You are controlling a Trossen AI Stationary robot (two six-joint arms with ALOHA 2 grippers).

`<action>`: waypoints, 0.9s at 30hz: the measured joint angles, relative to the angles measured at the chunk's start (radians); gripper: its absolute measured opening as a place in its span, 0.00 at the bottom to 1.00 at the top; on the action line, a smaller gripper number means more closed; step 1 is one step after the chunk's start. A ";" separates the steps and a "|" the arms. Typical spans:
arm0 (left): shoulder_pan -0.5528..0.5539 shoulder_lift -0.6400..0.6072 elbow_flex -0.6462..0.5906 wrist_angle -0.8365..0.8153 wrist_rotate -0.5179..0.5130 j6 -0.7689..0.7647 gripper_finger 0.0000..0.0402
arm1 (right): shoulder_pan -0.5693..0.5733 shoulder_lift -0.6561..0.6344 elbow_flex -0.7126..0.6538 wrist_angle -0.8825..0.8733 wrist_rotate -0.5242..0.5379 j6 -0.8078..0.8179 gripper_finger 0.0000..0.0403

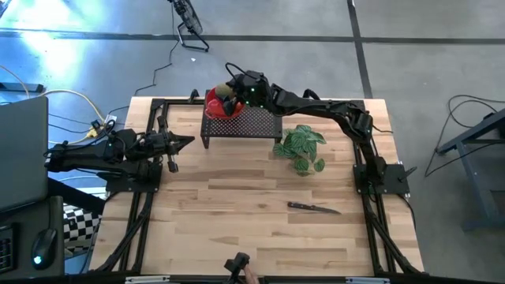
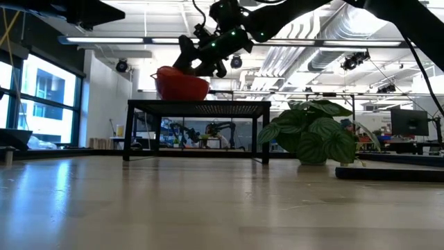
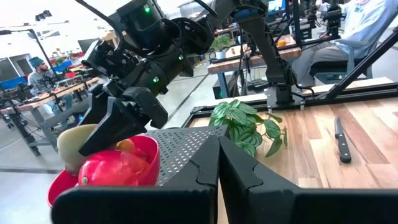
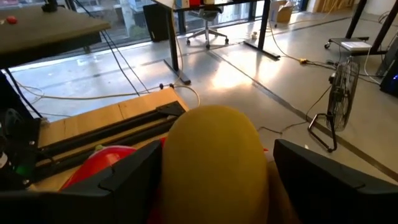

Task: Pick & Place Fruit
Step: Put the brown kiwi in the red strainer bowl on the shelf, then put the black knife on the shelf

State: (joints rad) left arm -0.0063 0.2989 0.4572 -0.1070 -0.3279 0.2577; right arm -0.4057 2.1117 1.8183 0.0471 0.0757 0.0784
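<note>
We see the right claw point(image 1: 230, 88) reached over the red bowl point(image 1: 222, 106) that sits on the left end of a black perforated stand point(image 1: 251, 126) at the far side of the bench point(image 1: 237, 205). Its fingers point(image 4: 323, 180) stand wide apart on either side of an olive-green oval fruit point(image 4: 214, 162), which fills the gap between them; we cannot tell whether they press on it or merely flank it. In the left wrist view the same fruit point(image 3: 76, 142) shows pale at the bowl's rim, beside a red piece point(image 3: 115, 169) and a small orange one point(image 3: 126, 145) lying inside the bowl. The left claw point(image 1: 188, 141) waits with its fingers together near the stand's left side. A green leafy plant point(image 1: 302, 148) stands just right of the stand, and a black-handled knife point(image 1: 313, 207) lies nearer the bench's front.
</note>
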 joint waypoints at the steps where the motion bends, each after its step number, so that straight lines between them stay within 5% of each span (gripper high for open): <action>1: 0.000 0.000 0.000 0.000 0.000 0.000 0.00 | 0.000 0.000 0.000 0.000 0.000 -0.003 0.76; 16: 0.000 0.000 0.000 -0.009 0.000 -0.001 0.00 | 0.005 -0.051 0.001 0.063 0.001 -0.071 0.75; 27: 0.000 0.000 0.000 -0.023 0.001 -0.001 0.00 | 0.031 -0.209 0.000 -0.182 -0.015 -0.110 0.71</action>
State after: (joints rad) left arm -0.0063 0.2985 0.4568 -0.1303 -0.3271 0.2569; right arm -0.3746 1.9028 1.8187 -0.1353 0.0612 -0.0315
